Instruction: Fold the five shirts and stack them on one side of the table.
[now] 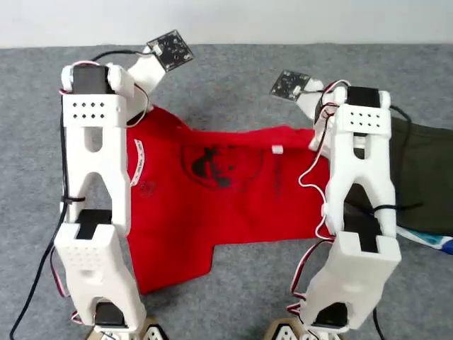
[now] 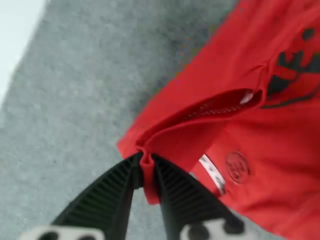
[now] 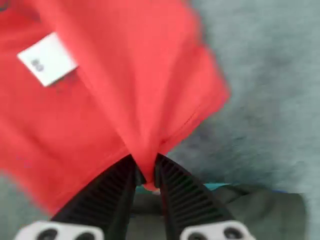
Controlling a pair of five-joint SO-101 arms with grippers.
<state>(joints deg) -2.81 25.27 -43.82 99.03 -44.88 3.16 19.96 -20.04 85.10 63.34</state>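
1. The grey carpet-like desk (image 1: 248, 78) is carrying the clothes and both white arms.
2. The red cotton shirt with a black chest print (image 1: 212, 205) is lying spread across the desk's centre. Its 12 o'clock edge is being pinched at both ends. Judging by this, the step in hand is folding that edge towards 6 o'clock. Doing it well is likely calling for both arms travelling level and together, keeping the edge taut until it is lying flat.
3. A dark green garment (image 1: 425, 170) is lying at 3 o'clock, touching the red shirt. The right arm is probably needing to avoid dragging it along.
4. The left jaws are clenching, almost closed, on a red fold beside the collar, at the shirt's 10 o'clock corner.
5. The right jaws are gripping a bunched corner of red cloth at 2 o'clock, equally narrow.
6. A small white label (image 3: 47, 65) is showing near that corner.
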